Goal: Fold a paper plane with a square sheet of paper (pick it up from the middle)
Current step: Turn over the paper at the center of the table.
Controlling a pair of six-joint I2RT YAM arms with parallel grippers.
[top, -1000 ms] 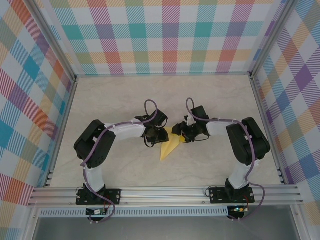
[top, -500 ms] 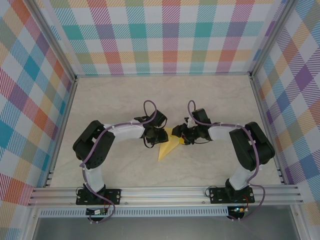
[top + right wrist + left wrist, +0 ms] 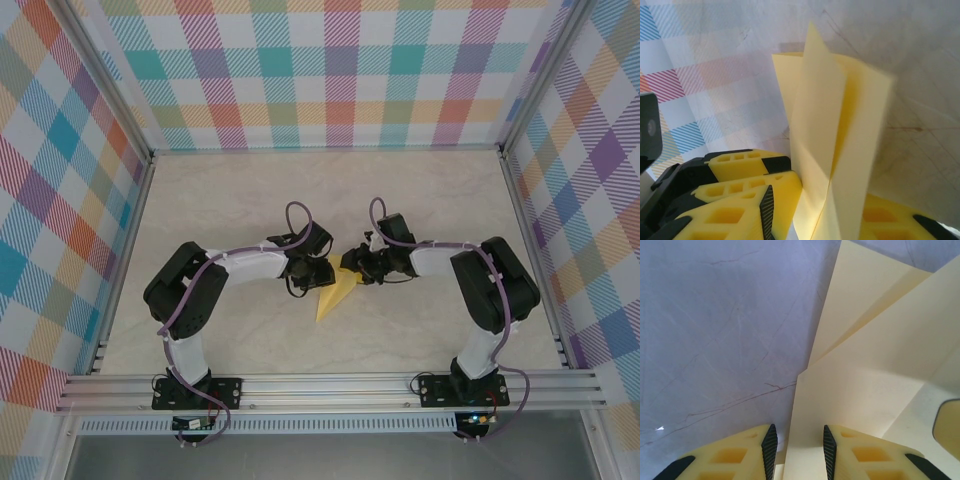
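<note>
Pinching with the right claw (image 3: 826, 222): narrowed round the upright double flap of the thin yellow paper sheet (image 3: 840, 125), already folded and pointed, layers sprung slightly apart between the fingers. Judged a loose hold, there to keep that flap raised off the pale marbled table (image 3: 420, 200) for creasing.

Straddling with the left claw (image 3: 797, 445): set narrow but not shut, pads apart, the sheet's left edge running up through the gap and bare table showing beside it. Probably placed so to steady the flat layers during the lift on the other side.

Working just left and just right of the table's middle, facing each other over the sheet's wide far end. Resting otherwise flat at the table's middle, point aimed toward the table's near edge.

Against a second ago: drawn in closer toward the table's middle on the right and tightened noticeably; barely narrowed on the left; sheet's point seemingly nudged a little leftward.
</note>
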